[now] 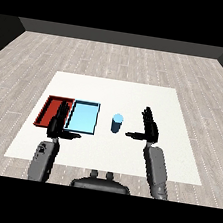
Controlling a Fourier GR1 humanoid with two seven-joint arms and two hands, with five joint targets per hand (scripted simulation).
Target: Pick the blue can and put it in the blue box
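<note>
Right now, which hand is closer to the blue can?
The right hand. It is open just to the right of the blue can. The left hand is farther off, over the red tray.

You cannot see the red tray's [50, 105] near right corner: the left hand [59, 122] covers it. The blue can's [117, 123] markings are too small to tell.
</note>
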